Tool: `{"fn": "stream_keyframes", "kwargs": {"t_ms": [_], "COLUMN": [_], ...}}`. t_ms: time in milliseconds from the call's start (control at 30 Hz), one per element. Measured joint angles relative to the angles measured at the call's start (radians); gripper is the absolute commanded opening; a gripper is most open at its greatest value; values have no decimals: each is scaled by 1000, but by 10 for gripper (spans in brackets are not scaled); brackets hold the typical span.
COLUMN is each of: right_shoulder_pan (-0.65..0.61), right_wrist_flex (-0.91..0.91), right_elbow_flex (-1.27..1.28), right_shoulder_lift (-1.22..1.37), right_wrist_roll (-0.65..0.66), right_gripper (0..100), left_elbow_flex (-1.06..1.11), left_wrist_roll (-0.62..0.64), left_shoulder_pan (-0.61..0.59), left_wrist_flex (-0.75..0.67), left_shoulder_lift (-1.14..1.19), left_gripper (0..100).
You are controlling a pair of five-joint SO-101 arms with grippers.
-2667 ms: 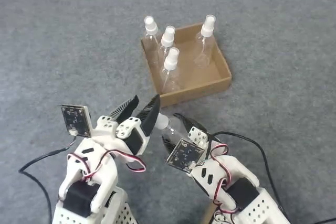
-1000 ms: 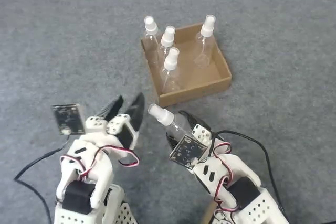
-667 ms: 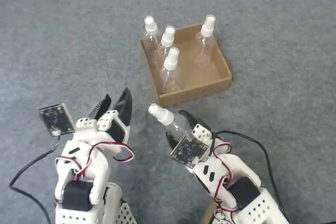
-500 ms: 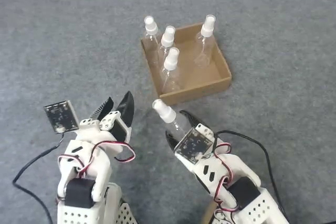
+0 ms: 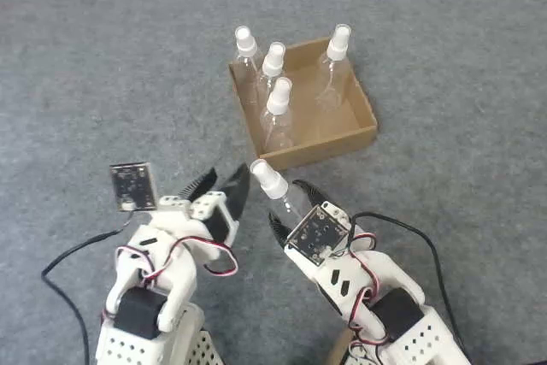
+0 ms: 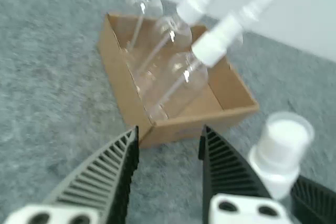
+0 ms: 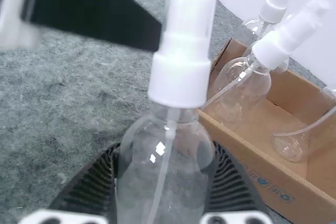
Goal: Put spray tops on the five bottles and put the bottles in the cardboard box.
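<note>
My right gripper (image 5: 291, 210) is shut on a clear bottle (image 5: 289, 201) with a white spray top (image 5: 268, 179). It holds the bottle tilted just in front of the cardboard box (image 5: 318, 151). In the right wrist view the bottle (image 7: 165, 153) stands between the jaws, its spray top (image 7: 181, 61) up. My left gripper (image 5: 226, 184) is open beside that top, not touching it. In the left wrist view the open gripper (image 6: 169, 132) faces the box (image 6: 126, 85), with the spray top (image 6: 281, 148) off to one side. Several capped bottles (image 5: 279, 107) stand at the box.
The grey carpet around the box is bare on the left and right. A black cable (image 5: 64, 258) trails from the left arm's base, and another cable (image 5: 410, 232) loops by the right arm. The box wall (image 7: 252, 177) lies close behind the held bottle.
The left gripper left the bottle's spray top, swung away to the left, then came back beside it, still open. The right gripper tilted the bottle slightly toward the box.
</note>
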Motion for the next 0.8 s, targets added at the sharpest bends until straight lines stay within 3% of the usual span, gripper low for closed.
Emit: {"fn": "stream_keyframes", "kwargs": {"t_ms": [433,800], "right_shoulder_pan": [-46,-44], "right_wrist_flex": [0,0], "right_elbow_flex": [0,-2], "right_shoulder_lift": [-3,-3], "right_wrist_roll": [-3,-5], "right_gripper": [6,6], "left_elbow_flex": [15,15], "left_wrist_roll": [-83,-114], "left_shoulder_pan": [166,219], "left_wrist_flex": [0,0], "left_shoulder_lift": [0,0], "left_gripper": [173,173]}}
